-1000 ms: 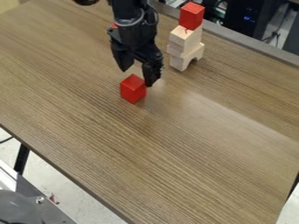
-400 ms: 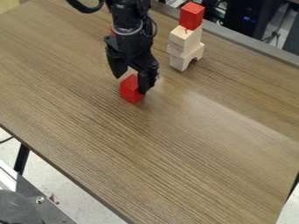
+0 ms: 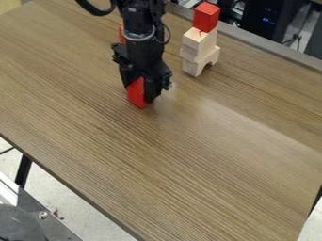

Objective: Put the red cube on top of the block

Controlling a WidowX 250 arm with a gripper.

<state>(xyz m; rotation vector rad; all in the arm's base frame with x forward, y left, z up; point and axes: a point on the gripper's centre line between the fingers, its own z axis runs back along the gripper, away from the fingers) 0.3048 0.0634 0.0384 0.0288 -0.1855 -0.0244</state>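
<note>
Gripper (image 3: 140, 92) gripping red cube (image 3: 136, 94), 11 o'clock of view center, resting or barely lifted, can't tell. Wooden blocks (image 3: 198, 43) between 1 and 2 o'clock from it, near far edge, another red cube (image 3: 206, 18) on top. Tabletop (image 3: 189, 160) stretches widely 3 to 7 o'clock.

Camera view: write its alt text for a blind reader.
A black robot gripper clasps a red cube on a brown wooden table. Nearby, closer to the table's far edge, a tower of pale wooden blocks stands with another red cube on top.
</note>
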